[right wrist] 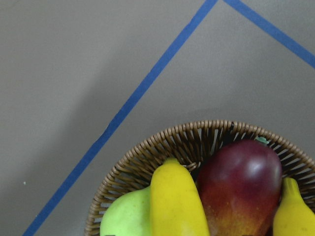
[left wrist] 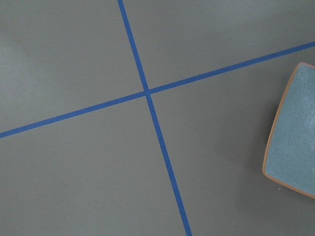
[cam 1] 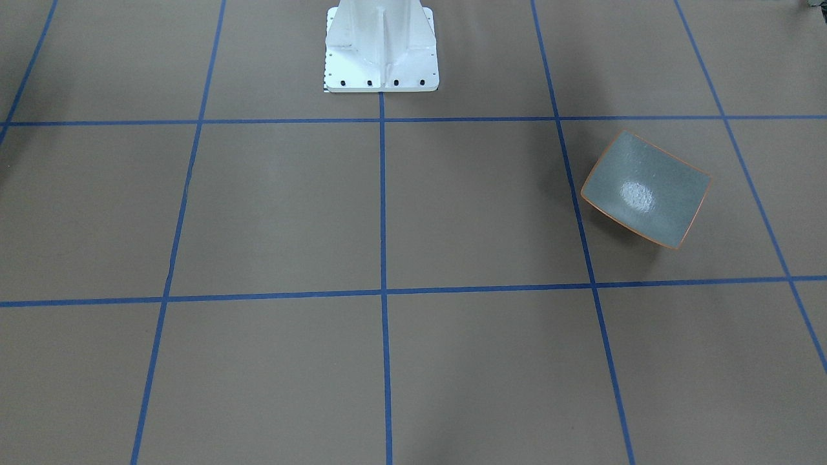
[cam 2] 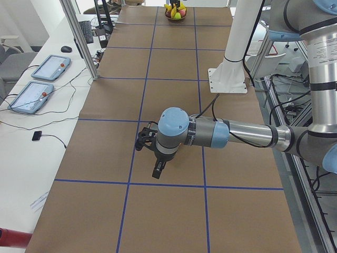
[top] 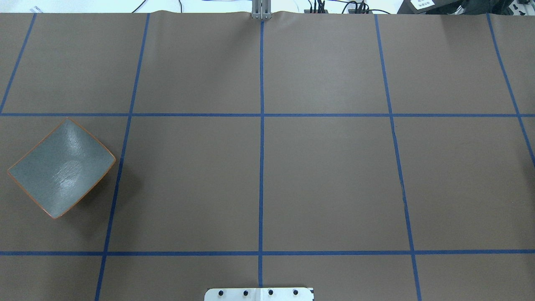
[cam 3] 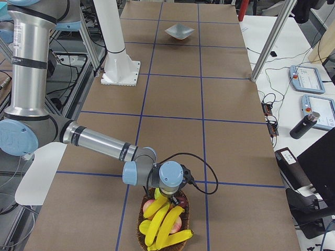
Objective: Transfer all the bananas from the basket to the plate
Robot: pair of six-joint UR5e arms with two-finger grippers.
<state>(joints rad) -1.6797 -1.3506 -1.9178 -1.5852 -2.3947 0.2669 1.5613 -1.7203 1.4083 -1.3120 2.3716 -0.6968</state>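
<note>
Right arm (cam 3: 99,141) outstretched low over basket (right wrist: 142,157)

The plate (top: 62,167) lies open from above, bare table (top: 326,179) on every side and all the way along to the basket (right wrist: 142,152). There the bananas (cam 3: 158,213) lie heaped over a red fruit (right wrist: 241,187) and a green fruit (right wrist: 125,216), the right arm's wrist (cam 3: 170,177) close above them; the white base post (cam 3: 111,47) stands at the table's robot-side edge.
</note>
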